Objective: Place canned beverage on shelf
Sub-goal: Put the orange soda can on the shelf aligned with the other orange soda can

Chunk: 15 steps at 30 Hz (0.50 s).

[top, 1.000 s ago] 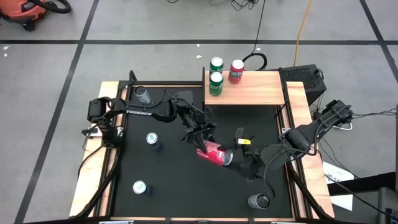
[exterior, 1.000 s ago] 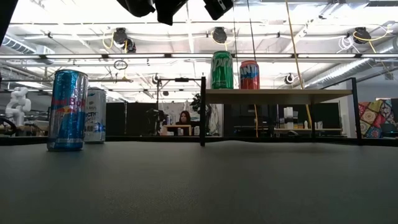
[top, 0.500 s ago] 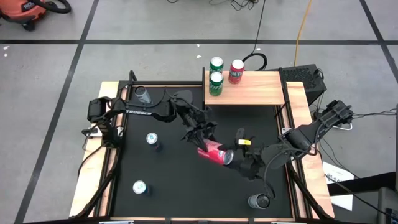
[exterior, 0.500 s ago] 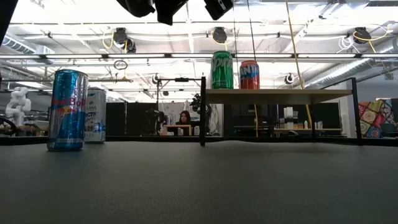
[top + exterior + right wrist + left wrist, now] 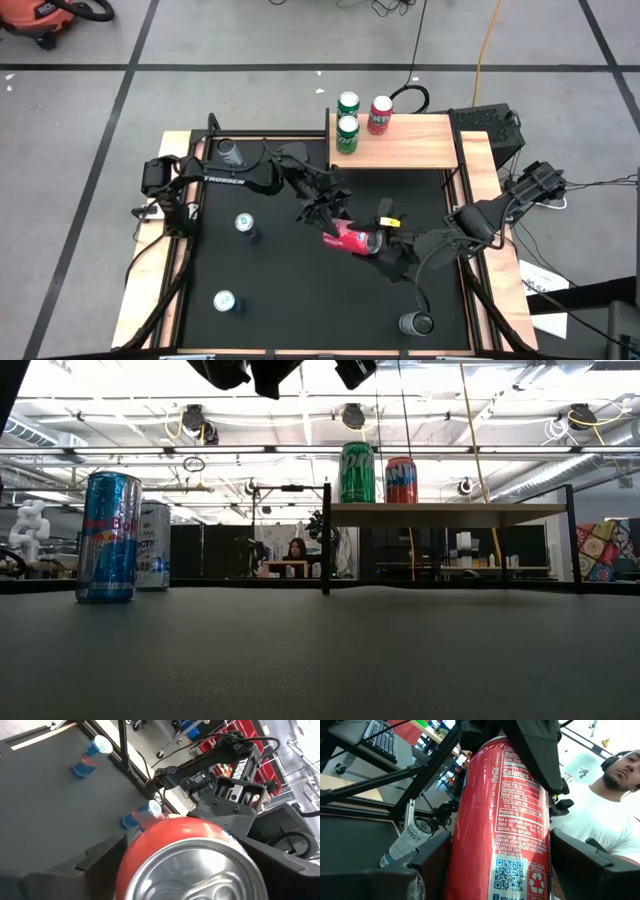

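On the left part of the counter (image 5: 200, 300) you have three cans that stand loose on the black mat: a blue can (image 5: 224, 301) near the front, a second blue can (image 5: 243, 222) in the middle, and a grey can (image 5: 231, 153) at the far corner. Going to the centre, the left pincer (image 5: 328, 212) holds the red can (image 5: 350, 238) in the air above the mat; its fingers are closed on the body of the can, which lies tilted, almost on its side. Just beside it, the right pincer (image 5: 385, 250) is at the top end of the same can, with its fingers wide and one on each side of the lid, but you cannot tell from these views if they press on it already. I judge that you are in the middle of a handover from the left arm to the right arm. The shelf (image 5: 405, 142) stands at the far right of the counter and carries three cans: two green cans (image 5: 347, 120) and one red-and-white can (image 5: 380, 115), so there is still free space on its right part. One dark can (image 5: 415, 324) waits at the front right. So three cans are placed, one is in hand, and four stay on the mat.
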Each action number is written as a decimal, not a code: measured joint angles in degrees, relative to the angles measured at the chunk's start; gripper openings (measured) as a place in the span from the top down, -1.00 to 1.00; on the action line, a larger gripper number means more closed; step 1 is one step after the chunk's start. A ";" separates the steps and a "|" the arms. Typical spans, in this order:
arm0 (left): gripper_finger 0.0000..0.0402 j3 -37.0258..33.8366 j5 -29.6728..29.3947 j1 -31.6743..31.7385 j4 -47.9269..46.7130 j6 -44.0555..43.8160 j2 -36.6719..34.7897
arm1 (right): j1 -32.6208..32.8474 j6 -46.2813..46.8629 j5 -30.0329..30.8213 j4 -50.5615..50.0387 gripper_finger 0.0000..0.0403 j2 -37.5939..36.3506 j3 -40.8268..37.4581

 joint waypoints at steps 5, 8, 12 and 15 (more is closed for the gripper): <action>-0.41 0.00 0.88 0.13 -0.17 0.02 0.00 | 0.44 0.63 -0.03 -0.04 -0.52 -0.06 0.00; -0.41 0.00 1.34 0.66 -0.18 -2.04 -0.02 | 0.66 4.09 0.28 -0.53 -0.46 -0.19 0.00; -0.41 0.00 0.24 1.52 -0.42 -4.76 0.00 | 0.03 9.53 0.41 -2.19 -0.44 -0.53 0.01; -0.46 -0.02 -1.80 2.26 -0.35 -4.22 0.00 | -0.28 14.72 0.90 -5.17 -0.43 -0.84 0.79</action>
